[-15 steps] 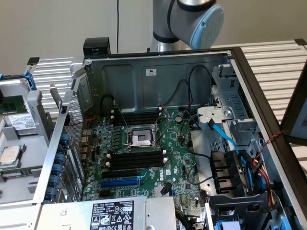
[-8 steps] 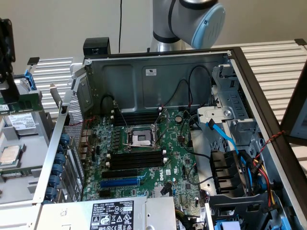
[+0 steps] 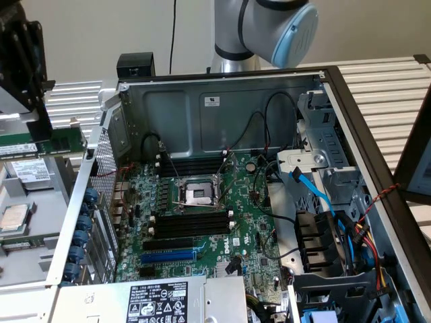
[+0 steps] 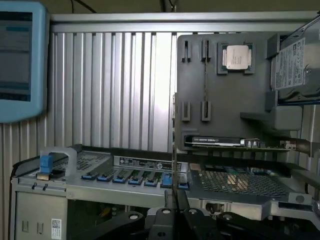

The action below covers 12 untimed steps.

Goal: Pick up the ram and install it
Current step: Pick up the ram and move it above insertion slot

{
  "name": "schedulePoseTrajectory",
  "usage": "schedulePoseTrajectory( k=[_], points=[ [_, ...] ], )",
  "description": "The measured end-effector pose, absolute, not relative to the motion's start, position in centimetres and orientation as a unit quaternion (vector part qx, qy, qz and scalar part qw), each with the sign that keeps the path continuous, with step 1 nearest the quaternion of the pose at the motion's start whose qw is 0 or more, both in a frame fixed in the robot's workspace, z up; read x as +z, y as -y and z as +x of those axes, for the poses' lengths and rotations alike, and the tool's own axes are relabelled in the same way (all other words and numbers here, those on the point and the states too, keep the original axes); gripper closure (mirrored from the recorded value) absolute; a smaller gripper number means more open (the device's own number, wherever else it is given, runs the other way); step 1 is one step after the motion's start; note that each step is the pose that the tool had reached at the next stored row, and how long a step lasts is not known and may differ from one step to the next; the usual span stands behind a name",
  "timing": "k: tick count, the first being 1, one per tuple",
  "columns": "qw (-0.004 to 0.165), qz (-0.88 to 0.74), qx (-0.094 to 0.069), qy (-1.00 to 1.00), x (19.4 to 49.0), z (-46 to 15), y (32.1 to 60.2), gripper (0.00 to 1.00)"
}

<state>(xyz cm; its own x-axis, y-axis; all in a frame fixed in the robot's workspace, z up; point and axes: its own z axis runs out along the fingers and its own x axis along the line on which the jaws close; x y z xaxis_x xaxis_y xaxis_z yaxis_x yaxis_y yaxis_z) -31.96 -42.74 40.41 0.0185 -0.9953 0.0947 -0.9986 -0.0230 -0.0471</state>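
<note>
The ram (image 3: 66, 142), a long green stick, hangs level above the grey parts tray (image 3: 37, 195) at the exterior view's left, outside the open computer case (image 3: 222, 108). My black gripper (image 3: 42, 133) comes down on it from above and is shut on it. In the wrist view the ram (image 4: 173, 145) shows edge-on as a thin strip rising from between the fingers of my gripper (image 4: 173, 202). The black memory slots (image 3: 192, 223) lie on the green motherboard (image 3: 252, 235) inside the case, below the CPU socket (image 3: 200, 194). A second bank of slots (image 3: 192, 165) lies above the socket.
A blue expansion slot (image 3: 168, 256) sits below the lower memory slots. The tray carries a CPU (image 3: 13, 217) and a hard drive (image 3: 28, 169). Cables and a drive cage (image 3: 323, 168) fill the case's side at the exterior view's right. A monitor (image 4: 20, 60) stands beyond the case.
</note>
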Motion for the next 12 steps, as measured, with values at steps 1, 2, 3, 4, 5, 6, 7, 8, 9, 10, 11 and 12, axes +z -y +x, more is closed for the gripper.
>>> schedulePoseTrajectory(
  k=[1,2,3,4,5,6,7,8,9,10,11,12],
  points=[
    [0.016,0.713,0.05,0.699,40.5,-31.5,42.8,0.88],
    [0.016,0.713,0.05,0.699,40.5,-31.1,42.9,0.88],
    [0.016,0.713,0.05,0.699,40.5,-30.6,43.0,0.88],
    [0.016,0.713,0.05,0.699,40.6,-30.2,43.1,0.88],
    [0.017,0.713,0.05,0.699,40.6,-29.7,43.2,0.88],
    [0.017,0.713,0.05,0.699,40.6,-29.2,43.2,0.88],
    [0.017,0.714,0.05,0.699,40.7,-28.7,43.3,0.88],
    [0.017,0.714,0.05,0.699,40.7,-28.3,43.4,0.88],
    [0.017,0.713,0.05,0.699,40.7,-27.9,43.5,0.88],
    [0.017,0.713,0.05,0.699,40.7,-27.4,43.6,0.88],
    [0.017,0.714,0.05,0.699,40.8,-27.0,43.6,0.88],
    [0.017,0.714,0.049,0.699,40.8,-26.5,43.7,0.88]
  ],
)
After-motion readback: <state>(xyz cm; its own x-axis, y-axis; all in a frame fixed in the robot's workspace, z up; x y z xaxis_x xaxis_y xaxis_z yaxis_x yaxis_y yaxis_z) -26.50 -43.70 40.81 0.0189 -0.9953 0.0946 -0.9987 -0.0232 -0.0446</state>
